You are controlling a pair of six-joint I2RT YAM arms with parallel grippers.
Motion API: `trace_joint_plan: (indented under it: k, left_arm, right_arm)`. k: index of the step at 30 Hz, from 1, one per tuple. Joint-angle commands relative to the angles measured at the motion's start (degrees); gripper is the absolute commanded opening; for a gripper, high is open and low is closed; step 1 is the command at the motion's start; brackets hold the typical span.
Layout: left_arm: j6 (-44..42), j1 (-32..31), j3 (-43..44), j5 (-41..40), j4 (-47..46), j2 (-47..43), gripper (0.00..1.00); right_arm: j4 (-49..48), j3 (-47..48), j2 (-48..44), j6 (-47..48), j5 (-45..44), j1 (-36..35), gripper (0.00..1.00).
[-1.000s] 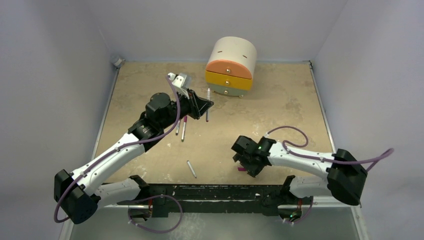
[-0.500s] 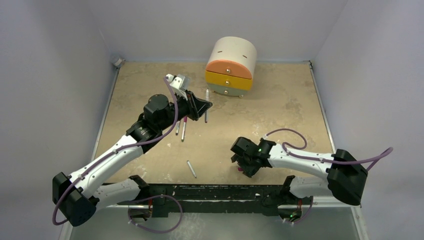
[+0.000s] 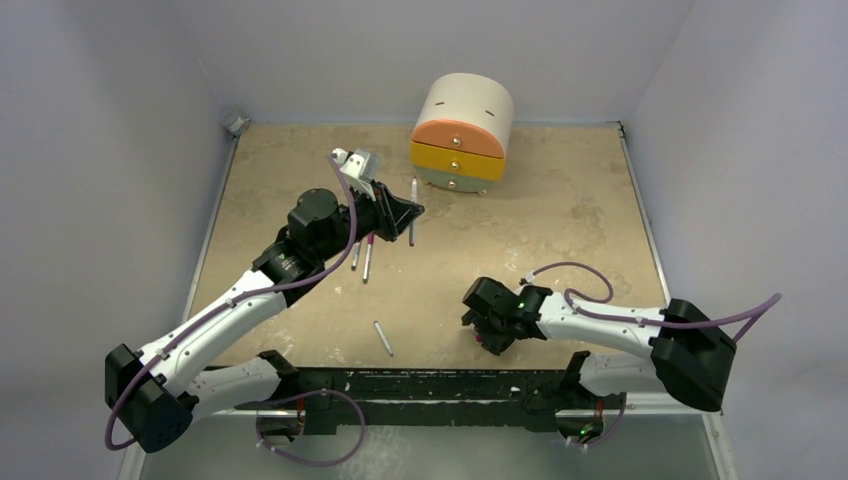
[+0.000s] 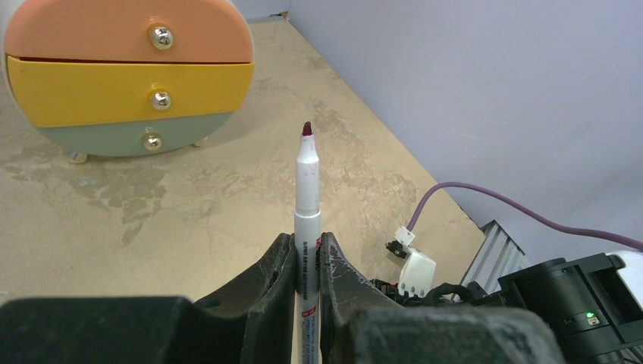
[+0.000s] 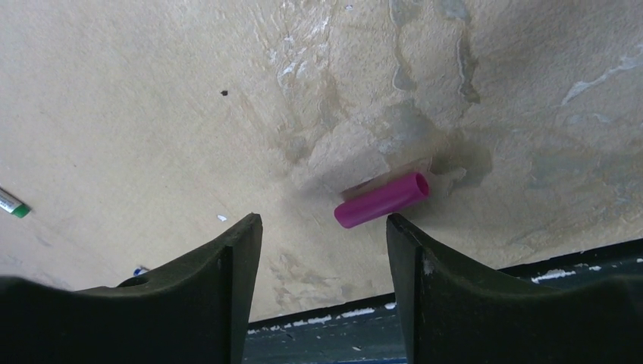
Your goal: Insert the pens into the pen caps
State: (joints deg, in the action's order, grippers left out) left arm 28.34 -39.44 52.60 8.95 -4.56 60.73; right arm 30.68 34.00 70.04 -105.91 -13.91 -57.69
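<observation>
The open right gripper (image 5: pixel 324 221) is being lowered toward the purple cap (image 5: pixel 383 200) while a pen (image 4: pixel 307 182) is being gripped by the left gripper (image 4: pixel 306 254).

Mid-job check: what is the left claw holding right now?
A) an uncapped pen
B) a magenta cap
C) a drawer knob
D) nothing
A: in the left wrist view the left claw is shut on a pen, its dark red tip bare.
</observation>
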Motion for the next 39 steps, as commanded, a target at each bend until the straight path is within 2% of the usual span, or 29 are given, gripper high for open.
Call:
trace_joint_plan:
  k: [1, 13, 26, 39]
  left_arm:
    - [-0.64, 0.16, 0.46, -0.81, -0.69, -0.65, 0.00]
    - [-1.11, 0.18, 0.75, -1.11, 0.45, 0.03, 0.00]
    - [-1.18, 0.17, 0.97, -1.97, 1.39, 0.84, 0.00]
    - [-2.51, 0.16, 1.13, -4.96, 5.62, -1.72, 0.00]
  right_arm:
    - [-1.92, -0.65, 1.70, -0.88, -0.64, -0.06, 0.63]
    - [-4.01, -2.45, -0.99, 1.79, -4.77, 3.47, 0.63]
    - [-9.69, -2.18, -0.35, 11.40, -6.65, 10.26, 0.64]
    - [-17.81, 2.43, 11.39, 20.79, -1.26, 13.75, 0.63]
